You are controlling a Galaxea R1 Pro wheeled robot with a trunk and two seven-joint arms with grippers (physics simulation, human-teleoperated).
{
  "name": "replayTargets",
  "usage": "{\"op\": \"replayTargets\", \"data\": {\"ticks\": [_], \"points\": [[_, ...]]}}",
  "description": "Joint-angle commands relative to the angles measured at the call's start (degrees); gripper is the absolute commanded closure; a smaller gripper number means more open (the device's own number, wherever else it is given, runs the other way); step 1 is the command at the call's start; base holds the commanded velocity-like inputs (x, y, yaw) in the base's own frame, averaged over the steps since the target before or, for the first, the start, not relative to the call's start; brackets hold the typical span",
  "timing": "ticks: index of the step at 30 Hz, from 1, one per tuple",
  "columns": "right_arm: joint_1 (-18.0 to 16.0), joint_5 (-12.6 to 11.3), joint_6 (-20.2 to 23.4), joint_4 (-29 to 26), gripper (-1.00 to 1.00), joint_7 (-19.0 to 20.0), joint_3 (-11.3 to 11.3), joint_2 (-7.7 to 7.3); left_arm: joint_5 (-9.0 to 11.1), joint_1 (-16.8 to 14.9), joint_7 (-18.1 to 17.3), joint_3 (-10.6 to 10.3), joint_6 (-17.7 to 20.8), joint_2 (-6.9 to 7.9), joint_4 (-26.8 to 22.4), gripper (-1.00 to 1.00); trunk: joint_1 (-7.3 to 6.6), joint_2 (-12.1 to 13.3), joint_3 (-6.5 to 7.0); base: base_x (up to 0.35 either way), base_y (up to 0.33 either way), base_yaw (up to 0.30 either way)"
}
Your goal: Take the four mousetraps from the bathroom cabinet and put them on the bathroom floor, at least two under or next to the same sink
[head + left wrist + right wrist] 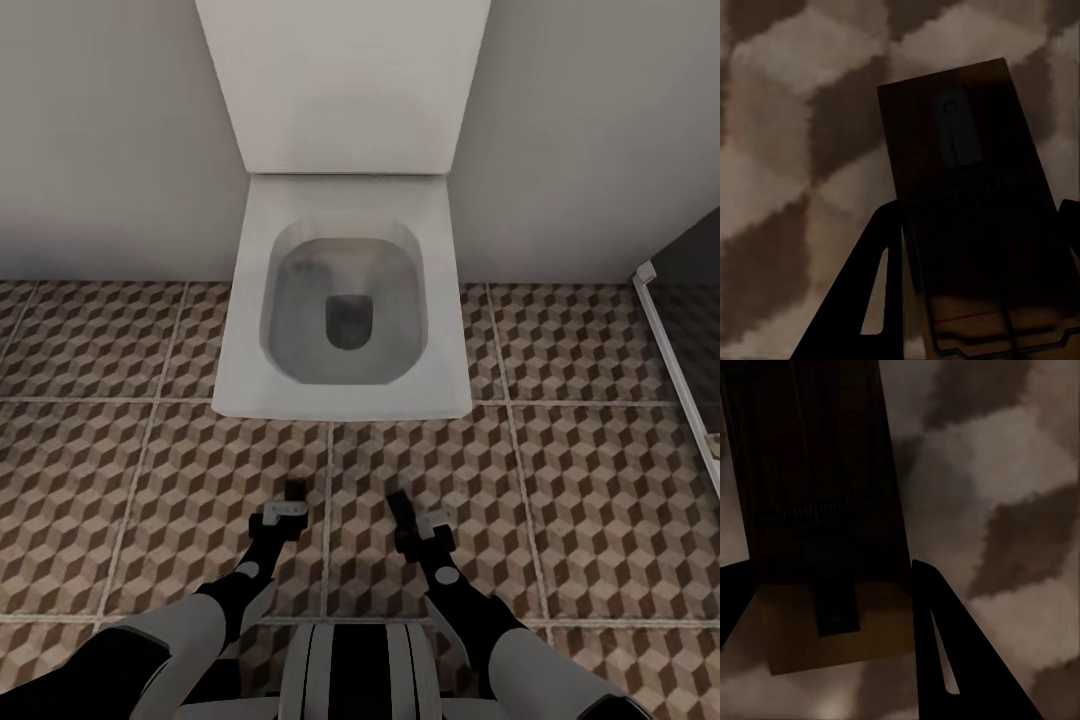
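Both arms reach down over the bathroom floor (600, 480) just in front of a white toilet. My left gripper (292, 497) is shut on a mousetrap (296, 489), which looks like a small dark board in the head view. The left wrist view shows this mousetrap (967, 187) as a brown board with a metal bar, held between the fingers of the gripper (975, 247) above the cube-pattern tiles. My right gripper (402, 512) is shut on a second mousetrap (397, 501). That mousetrap (817, 510) lies between the dark fingers of the gripper (832, 600). The cabinet and the bathroom sink are out of view.
The white square toilet (345, 395) stands against the pale wall (110, 140), straight ahead of both grippers. A white sill (678, 365) at the right borders the dark shower floor (700, 265). Patterned tiles spread left and right of the arms.
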Motion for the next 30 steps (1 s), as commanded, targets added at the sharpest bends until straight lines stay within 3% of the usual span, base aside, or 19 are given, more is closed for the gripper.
{"op": "replayTargets", "data": {"ticks": [1,30], "points": [[-0.05,-0.52,-0.20,0.06,1.00,-0.38,0.46,0.05,0.31,-0.03,0.48,-0.54,-0.16,0.00,0.19,1.00,-0.01,-0.01,-0.02,0.000,0.000,0.000],[-0.13,-0.61,-0.26,-0.56,1.00,-0.52,0.42,0.27,0.31,0.24,0.46,-0.54,-0.07,0.03,0.86,1.00,-0.01,-0.01,-0.02,0.000,0.000,0.000]]}}
